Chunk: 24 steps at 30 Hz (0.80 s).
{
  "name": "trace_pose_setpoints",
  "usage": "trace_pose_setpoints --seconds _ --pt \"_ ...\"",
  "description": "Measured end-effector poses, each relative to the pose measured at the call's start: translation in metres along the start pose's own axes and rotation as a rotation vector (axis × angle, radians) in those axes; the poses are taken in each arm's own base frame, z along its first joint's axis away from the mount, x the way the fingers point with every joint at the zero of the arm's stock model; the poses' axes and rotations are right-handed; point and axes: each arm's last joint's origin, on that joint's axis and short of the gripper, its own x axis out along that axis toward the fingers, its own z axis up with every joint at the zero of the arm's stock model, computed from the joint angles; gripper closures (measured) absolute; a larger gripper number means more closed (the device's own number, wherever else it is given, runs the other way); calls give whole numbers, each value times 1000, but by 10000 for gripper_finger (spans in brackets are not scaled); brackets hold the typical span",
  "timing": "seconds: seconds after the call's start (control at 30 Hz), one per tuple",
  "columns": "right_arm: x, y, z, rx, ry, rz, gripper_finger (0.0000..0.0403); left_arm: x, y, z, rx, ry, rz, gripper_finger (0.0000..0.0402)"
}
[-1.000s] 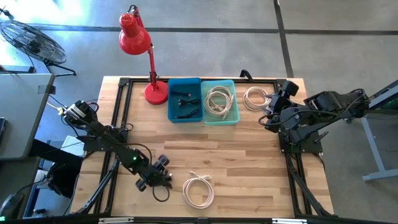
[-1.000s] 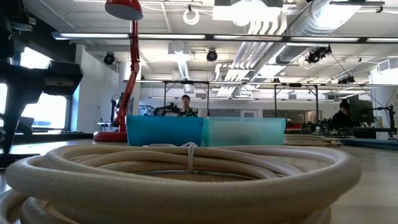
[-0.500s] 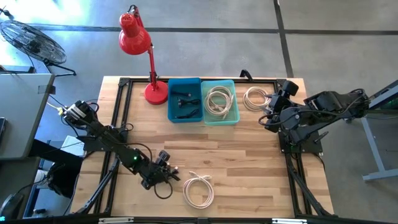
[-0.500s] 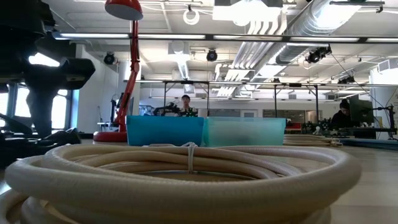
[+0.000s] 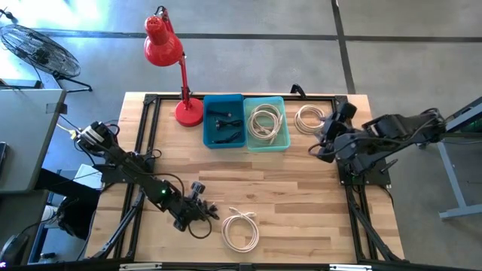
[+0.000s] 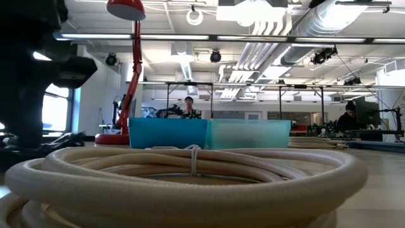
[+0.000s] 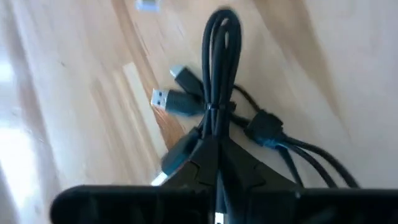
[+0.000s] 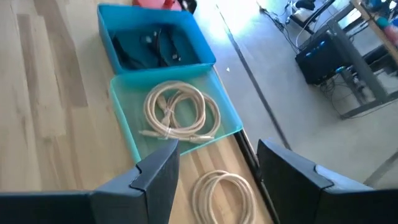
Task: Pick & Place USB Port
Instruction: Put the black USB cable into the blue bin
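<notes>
Left gripper (image 5: 202, 213), low over the near part of the wooden table (image 5: 301, 188), is clamped on a bundled black USB cable (image 7: 219, 106); in the left wrist view the fingers (image 7: 198, 163) pinch the folded bundle at its tie, and a silver USB plug (image 7: 160, 98) and other connectors splay out beside it over the wood. In the high view a loop of the arm's own wiring shows just below the gripper. A coiled white cable (image 5: 240, 229) rests just beside the left gripper, toward the table's near edge; the same coil (image 6: 183, 180) fills the foreground of the low view.

Right gripper (image 8: 214, 171) hovers at the far right of the table with its fingers spread apart and nothing between them. Near it lies a second white coil (image 5: 309, 117) on the bare wood.

At the far edge stand two bins touching side by side: a dark blue bin (image 5: 223, 120) holding black cables, and a pale teal bin (image 5: 266, 123) holding a white coil. A red desk lamp (image 5: 169, 60) stands just beside the dark blue bin. No brand, label or writing can be read on any item.

Two people (image 6: 188, 107) sit well beyond the table in the low view.
</notes>
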Motion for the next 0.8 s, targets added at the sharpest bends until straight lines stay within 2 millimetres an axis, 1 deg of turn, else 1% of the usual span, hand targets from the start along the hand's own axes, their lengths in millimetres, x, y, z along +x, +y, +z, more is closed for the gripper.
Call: trace_pose_setpoints --seconds 0.1,0.2,0.3,0.37,0.43,0.57,0.7,0.8 --pt "10 9 -4 -57 1 -18 194 -6 1 14 9 -9 36 400" --pt "17 18 -5 -81 -18 2 194 -20 4 34 21 0 80 400" --pt "21 24 -2 -94 -48 54 194 -33 6 48 40 26 72 400" --pt "21 26 0 -94 -63 88 194 -39 6 53 38 40 46 400" --pt "20 27 2 -82 -74 115 194 -41 6 53 30 69 25 400" --pt "20 27 2 -76 -75 147 194 -39 6 45 32 126 18 401" --pt "20 28 2 -67 -71 167 194 -35 10 39 -49 143 39 396" --pt "20 28 2 -66 -71 167 194 -32 14 37 -86 156 32 383"
